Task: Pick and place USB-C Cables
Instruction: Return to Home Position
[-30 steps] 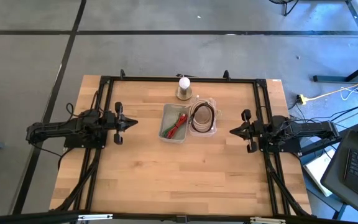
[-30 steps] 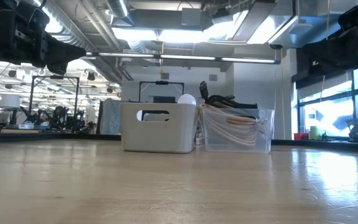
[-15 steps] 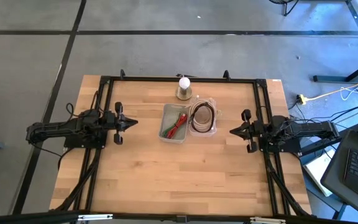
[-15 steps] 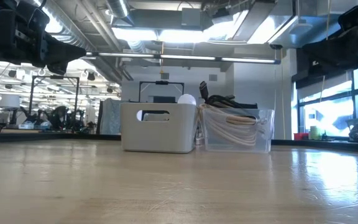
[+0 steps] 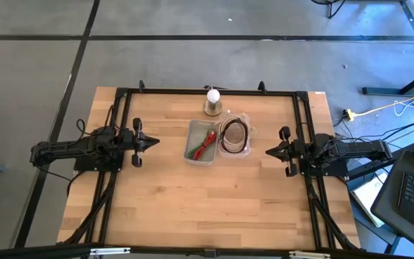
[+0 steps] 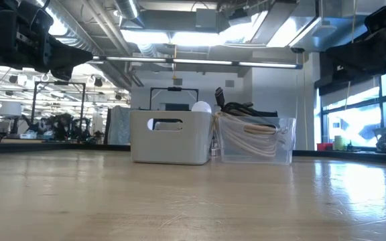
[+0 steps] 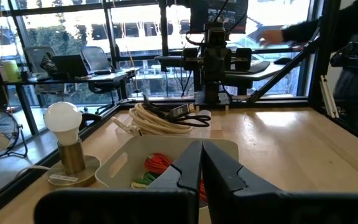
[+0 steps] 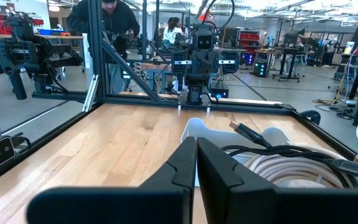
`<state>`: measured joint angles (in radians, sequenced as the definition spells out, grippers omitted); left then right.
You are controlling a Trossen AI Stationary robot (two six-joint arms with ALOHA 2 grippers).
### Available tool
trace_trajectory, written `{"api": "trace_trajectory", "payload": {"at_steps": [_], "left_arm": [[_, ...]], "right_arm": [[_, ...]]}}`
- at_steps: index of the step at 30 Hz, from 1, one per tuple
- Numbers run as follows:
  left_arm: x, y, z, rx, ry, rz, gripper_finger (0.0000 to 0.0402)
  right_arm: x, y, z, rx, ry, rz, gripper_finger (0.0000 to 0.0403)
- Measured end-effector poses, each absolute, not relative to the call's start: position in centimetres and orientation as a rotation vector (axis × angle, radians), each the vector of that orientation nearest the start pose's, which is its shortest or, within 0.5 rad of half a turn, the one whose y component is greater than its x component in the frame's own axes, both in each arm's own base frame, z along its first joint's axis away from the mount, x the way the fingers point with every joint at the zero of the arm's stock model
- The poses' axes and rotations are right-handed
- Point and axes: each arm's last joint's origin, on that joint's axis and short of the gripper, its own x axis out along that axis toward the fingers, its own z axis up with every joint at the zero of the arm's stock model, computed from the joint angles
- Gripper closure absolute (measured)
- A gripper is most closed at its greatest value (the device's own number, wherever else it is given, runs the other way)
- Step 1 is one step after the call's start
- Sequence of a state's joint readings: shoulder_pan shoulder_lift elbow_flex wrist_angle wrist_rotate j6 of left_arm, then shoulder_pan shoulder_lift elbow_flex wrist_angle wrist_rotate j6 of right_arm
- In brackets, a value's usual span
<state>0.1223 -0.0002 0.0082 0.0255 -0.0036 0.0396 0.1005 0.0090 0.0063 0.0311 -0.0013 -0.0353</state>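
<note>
The left gripper (image 5: 155, 142) hovers over the table's (image 5: 192, 208) left side with its two fingers pressed together and nothing between them. The right gripper (image 5: 269, 152) mirrors it on the right side, also closed tight and empty.

Two bins stand side by side and touching between the grippers, nearer the table's far edge. The gray bin (image 6: 173, 146) is the one closer to the left gripper. It holds a short folded red bundle (image 7: 160, 164) and a green bundle (image 7: 143, 182) lying against each other. A purple one cannot be made out.

The transparent bin (image 5: 250, 141), closer to the right gripper, is filled with cream-white round coils (image 8: 291, 169) stacked too tightly to count. One black cable (image 8: 272, 149) loops across their top.

All the cables lie well apart from both grippers. Just behind the bins stands a single white ball on a round metal base (image 7: 63, 119).
</note>
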Motion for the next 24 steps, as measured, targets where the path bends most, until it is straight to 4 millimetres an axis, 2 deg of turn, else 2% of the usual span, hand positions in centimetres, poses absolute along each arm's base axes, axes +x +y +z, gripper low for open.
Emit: {"api": "trace_trajectory", "payload": {"at_steps": [24], "left_arm": [[9.64,1.2,16.88,0.042,-0.032,0.127,0.0394]], "right_arm": [[9.73,0.98,16.79,-0.034,-0.03,0.101,0.0384]]}}
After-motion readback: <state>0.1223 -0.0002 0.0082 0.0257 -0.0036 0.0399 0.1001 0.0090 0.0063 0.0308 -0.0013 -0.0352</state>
